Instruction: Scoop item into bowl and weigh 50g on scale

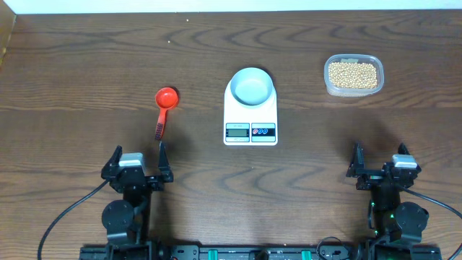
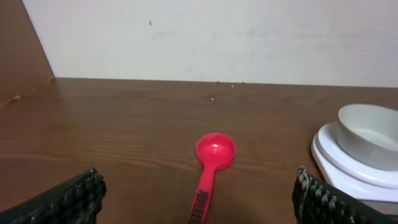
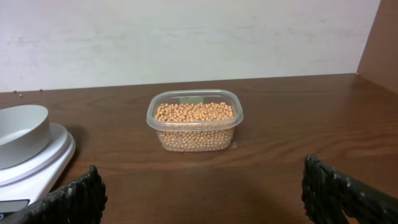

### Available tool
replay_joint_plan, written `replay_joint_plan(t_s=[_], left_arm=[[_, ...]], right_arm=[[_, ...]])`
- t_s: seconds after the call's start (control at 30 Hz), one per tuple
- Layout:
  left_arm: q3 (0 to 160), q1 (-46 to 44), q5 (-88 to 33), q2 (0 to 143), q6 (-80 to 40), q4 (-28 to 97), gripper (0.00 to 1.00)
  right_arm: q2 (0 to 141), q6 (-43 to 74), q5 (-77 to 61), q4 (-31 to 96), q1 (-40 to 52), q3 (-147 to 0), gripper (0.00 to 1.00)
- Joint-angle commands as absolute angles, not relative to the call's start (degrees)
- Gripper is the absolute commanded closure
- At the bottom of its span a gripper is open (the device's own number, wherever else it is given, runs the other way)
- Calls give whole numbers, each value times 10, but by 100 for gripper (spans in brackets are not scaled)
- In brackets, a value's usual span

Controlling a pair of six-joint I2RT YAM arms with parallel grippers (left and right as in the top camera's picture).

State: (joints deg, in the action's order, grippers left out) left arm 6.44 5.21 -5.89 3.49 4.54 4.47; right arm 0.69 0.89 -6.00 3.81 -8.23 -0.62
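Tan beans, the item (image 1: pixel 353 74) (image 3: pixel 194 112), fill a clear plastic tub (image 1: pixel 329 85) (image 3: pixel 194 142) at the back right. The pale blue-white bowl (image 1: pixel 252 87) (image 2: pixel 372 133) (image 3: pixel 22 132) stands empty on the white scale (image 1: pixel 250 130) (image 2: pixel 336 165) (image 3: pixel 43 163) in the middle. A red scoop (image 1: pixel 164 105) (image 2: pixel 211 161) lies left of the scale, handle towards me. My left gripper (image 1: pixel 138 154) (image 2: pixel 198 200) is open near the table's front, just short of the scoop's handle. My right gripper (image 1: pixel 378 155) (image 3: pixel 202 194) is open at the front right, well short of the tub.
A few stray beans (image 2: pixel 225 88) lie by the back wall. Bare wooden table (image 1: pixel 86 65) surrounds everything, with a raised wooden side edge (image 2: pixel 37 43) at the far left and another (image 3: pixel 376 46) at the far right.
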Motion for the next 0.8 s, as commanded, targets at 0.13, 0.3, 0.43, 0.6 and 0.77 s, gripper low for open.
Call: replay_joint_plan(t_s=[0.13, 0.3, 0.43, 0.6, 0.77], left_arm=[[133, 55, -64, 121, 49, 43, 2], [177, 55, -64, 188, 49, 43, 2], [212, 55, -64, 240, 49, 45, 2], [264, 55, -63, 303, 49, 77, 2], [329, 55, -31, 362, 47, 138, 2]], right_arm=[[3, 17, -64, 38, -76, -4, 1], [3, 17, -64, 38, -76, -4, 1], [3, 17, -64, 38, -76, -4, 1], [3, 17, -64, 38, -76, -4, 1], [3, 17, -64, 38, -76, -4, 1]])
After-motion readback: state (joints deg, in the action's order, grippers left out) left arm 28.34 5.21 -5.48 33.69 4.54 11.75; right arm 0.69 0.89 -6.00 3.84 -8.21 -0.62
